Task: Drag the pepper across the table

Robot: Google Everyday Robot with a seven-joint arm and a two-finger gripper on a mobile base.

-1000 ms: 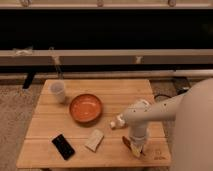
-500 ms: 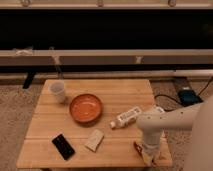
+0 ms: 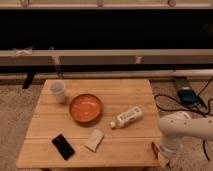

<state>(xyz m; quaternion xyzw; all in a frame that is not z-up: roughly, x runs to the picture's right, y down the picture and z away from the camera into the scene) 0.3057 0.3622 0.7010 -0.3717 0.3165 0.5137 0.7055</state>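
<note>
— What's the biggest thing there?
— The table (image 3: 125,95), light wooden planks, low and roughly square. Then the white arm (image 3: 187,127), which reaches in from the right, past the table's right edge.
— And on the table?
— An orange bowl (image 3: 85,108) near the middle. To its right a white bottle (image 3: 126,118) lies on its side. A pale cup (image 3: 58,91) stands at the back left. A black phone (image 3: 63,146) lies at the front left, with a beige packet (image 3: 94,139) just beside it.
— Where's the gripper?
— The gripper (image 3: 162,156) hangs at the front right corner, right at the edge.
— The pepper?
— The pepper (image 3: 155,147) shows as a small reddish sliver at that corner, against the gripper.
</note>
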